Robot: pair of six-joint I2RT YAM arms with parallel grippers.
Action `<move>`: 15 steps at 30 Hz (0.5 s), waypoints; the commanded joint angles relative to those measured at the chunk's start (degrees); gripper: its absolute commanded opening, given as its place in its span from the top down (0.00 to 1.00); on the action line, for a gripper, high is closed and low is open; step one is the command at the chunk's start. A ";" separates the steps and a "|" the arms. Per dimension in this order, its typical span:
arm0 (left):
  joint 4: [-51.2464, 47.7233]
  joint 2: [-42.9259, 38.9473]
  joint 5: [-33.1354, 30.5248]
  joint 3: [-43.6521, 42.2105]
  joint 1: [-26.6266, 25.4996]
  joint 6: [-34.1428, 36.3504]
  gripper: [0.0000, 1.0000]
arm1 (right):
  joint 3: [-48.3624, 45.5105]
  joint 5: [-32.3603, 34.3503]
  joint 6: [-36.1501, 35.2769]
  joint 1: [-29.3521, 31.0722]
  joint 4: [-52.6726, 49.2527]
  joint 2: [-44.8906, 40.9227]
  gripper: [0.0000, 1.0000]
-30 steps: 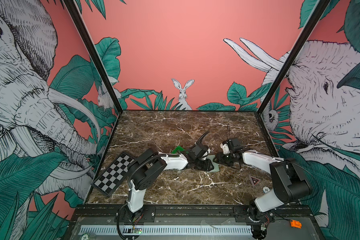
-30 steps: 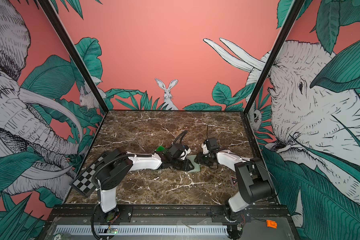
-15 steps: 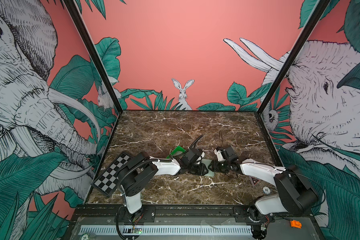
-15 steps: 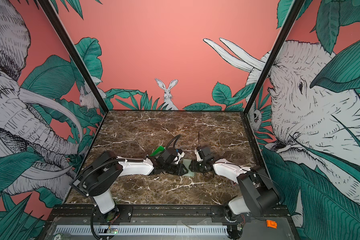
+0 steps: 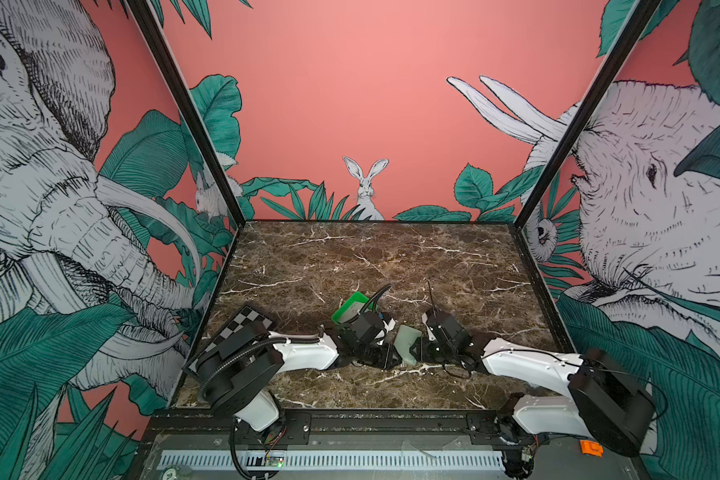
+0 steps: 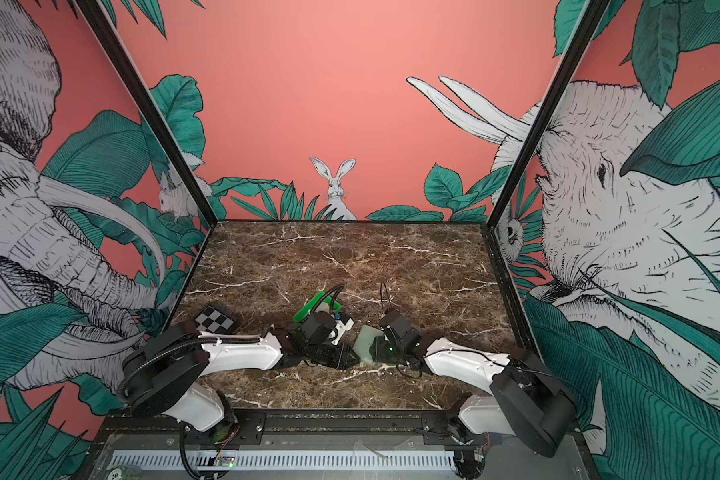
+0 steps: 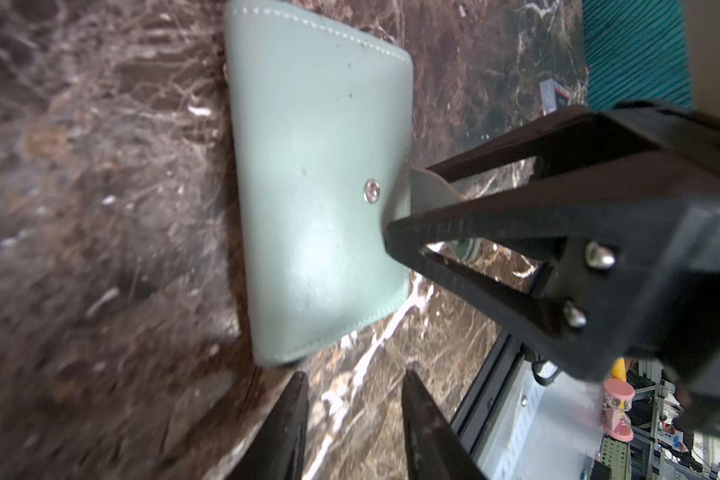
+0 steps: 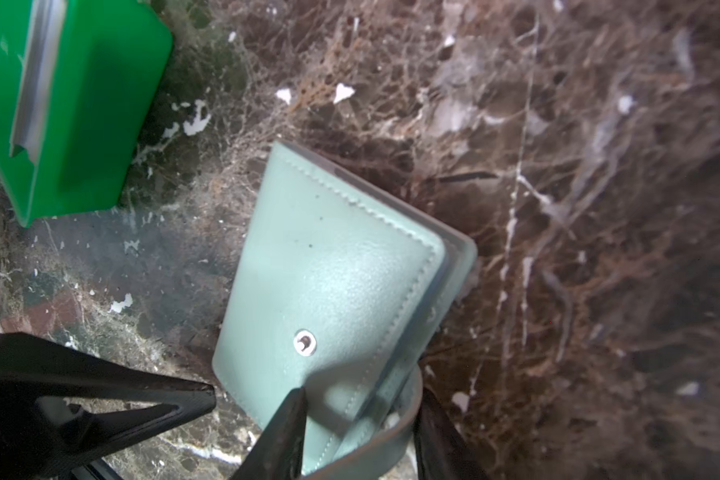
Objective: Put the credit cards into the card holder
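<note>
We see the card holder (image 7: 321, 187) lying flat and closed, cover up, on the marble table (image 5: 350, 257). It sits directly between our two grippers, which meet it from opposite sides.

The left gripper (image 7: 355, 374) has its jaws apart with only bare marble between them. Its fingertips (image 7: 294, 407) sit just short of the holder's nearest corner, and as far as the left wrist view shows they do not touch it.

The right gripper (image 8: 362, 395) straddles the opposite edge. The snap strap (image 7: 431, 189) loops between its jaws, with one finger lying over the cover's corner and the other against the outside of the loop. We cannot tell whether those jaws press on the strap or merely stand around it.

The snap stud (image 8: 305, 343) on the cover is bare and lies just ahead of the right gripper's tips. Clear sleeves (image 8: 460, 266) peek out along the holder's edge farthest from the left gripper.

The green tray (image 5: 360, 296) stands just behind the left gripper's wrist, apart from the holder, with the pale credit cards (image 5: 351, 310) inside it. A checkerboard (image 5: 242, 328) lies farther left, beside the left arm's elbow.
</note>
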 commanded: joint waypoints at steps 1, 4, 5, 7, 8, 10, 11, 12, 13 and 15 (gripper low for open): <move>-0.70 -4.07 0.40 -0.49 -0.20 0.93 0.59 | -0.19 3.22 1.85 0.64 0.04 -2.06 0.57; -2.11 -5.83 0.74 0.95 -0.11 1.43 0.57 | 1.21 3.70 1.12 0.74 -2.36 -3.28 0.53; -3.25 -6.33 0.12 1.58 -0.04 1.81 0.57 | 1.84 4.07 0.77 0.76 -3.63 -3.78 0.52; -4.91 -7.18 -0.35 2.73 0.21 2.72 0.57 | 2.69 4.73 0.37 0.81 -5.67 -4.83 0.51; -6.31 -7.40 -0.50 3.46 0.50 3.11 0.57 | 3.20 5.13 0.28 0.78 -6.71 -5.49 0.51; -9.07 -7.76 -0.94 4.72 1.02 4.38 0.57 | 3.88 5.75 0.29 0.76 -8.29 -6.70 0.50; -10.61 -7.91 -1.38 5.26 1.32 5.02 0.57 | 4.13 6.25 0.33 0.73 -9.17 -7.34 0.50; -11.68 -8.03 -1.86 5.50 1.59 5.42 0.57 | 4.48 6.55 0.36 0.79 -9.93 -7.79 0.50; -12.27 -8.03 -2.19 5.60 2.05 5.68 0.58 | 4.84 7.10 0.54 0.81 -10.94 -8.16 0.50; -12.51 -7.81 -2.53 5.59 3.23 5.92 0.60 | 5.72 7.98 1.04 0.78 -13.13 -8.58 0.50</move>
